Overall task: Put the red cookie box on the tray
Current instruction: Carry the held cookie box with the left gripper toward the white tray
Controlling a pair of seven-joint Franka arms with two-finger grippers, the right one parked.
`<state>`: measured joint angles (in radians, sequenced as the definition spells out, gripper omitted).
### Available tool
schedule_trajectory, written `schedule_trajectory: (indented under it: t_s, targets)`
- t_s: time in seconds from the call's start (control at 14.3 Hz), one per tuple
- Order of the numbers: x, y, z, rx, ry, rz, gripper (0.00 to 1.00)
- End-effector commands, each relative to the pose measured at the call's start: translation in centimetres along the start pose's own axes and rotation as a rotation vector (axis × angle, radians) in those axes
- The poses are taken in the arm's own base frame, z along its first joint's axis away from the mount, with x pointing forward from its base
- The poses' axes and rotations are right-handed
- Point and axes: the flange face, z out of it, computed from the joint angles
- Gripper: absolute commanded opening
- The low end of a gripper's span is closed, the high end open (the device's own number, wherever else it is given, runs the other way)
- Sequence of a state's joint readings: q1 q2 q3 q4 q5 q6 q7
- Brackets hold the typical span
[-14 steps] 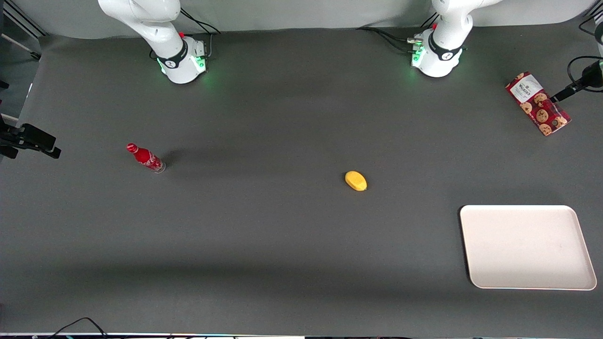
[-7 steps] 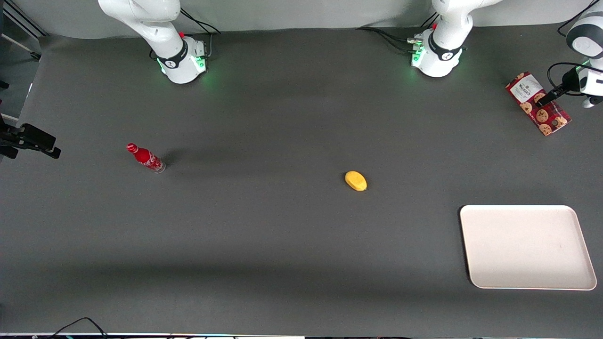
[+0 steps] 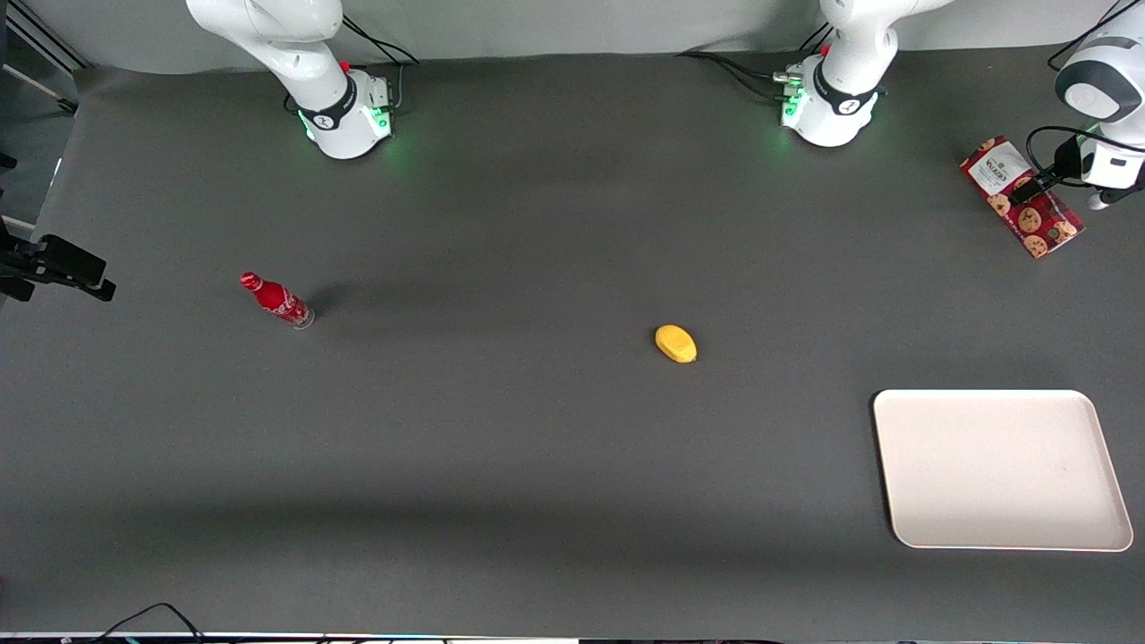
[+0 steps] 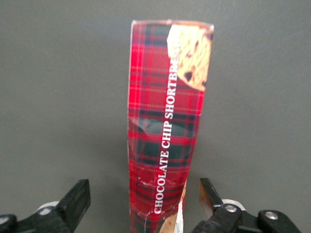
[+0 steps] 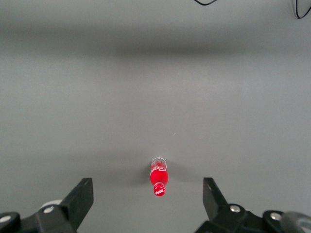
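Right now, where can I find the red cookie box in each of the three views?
Front view: the red cookie box stands on its long narrow edge toward the working arm's end of the table, farther from the camera than the tray, partly under the gripper.
Left wrist view: box between the open fingers.
Right wrist view: not in it.
Shared landmark: the gripper.

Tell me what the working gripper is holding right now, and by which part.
Nothing is held. The gripper is open, its fingers straddling the red cookie box with gaps on both sides; the box stands on the table, not on the tray.
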<state>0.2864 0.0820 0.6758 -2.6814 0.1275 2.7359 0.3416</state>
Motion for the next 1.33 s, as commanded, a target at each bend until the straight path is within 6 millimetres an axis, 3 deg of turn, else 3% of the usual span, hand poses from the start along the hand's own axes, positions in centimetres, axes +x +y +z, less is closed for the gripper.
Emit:
schedule_trajectory:
  t_s: [0.0,0.07,0.14,0.56,0.7,0.91,0.98,1.26]
  targets:
    - [-0.5,-0.3,0.9,0.013,0.003,0.022,0.55]
    - [-0.6,-0.3,1.1,0.014,-0.003,0.026,0.17]
    - [-0.6,-0.3,1.1,0.014,-0.004,0.027,0.0]
    - [-0.1,-0.2,0.5,0.004,-0.01,0.033,0.0]
    - [0.9,-0.3,-1.1,-0.014,-0.02,0.039,0.0]
    - [3.3,-1.6,-5.7,-0.053,-0.065,0.069,0.0]
    - [4.8,-2.1,-9.0,-0.07,-0.077,0.09,0.0]
    - [9.4,-0.7,-18.1,-0.062,-0.1,0.159,0.0]
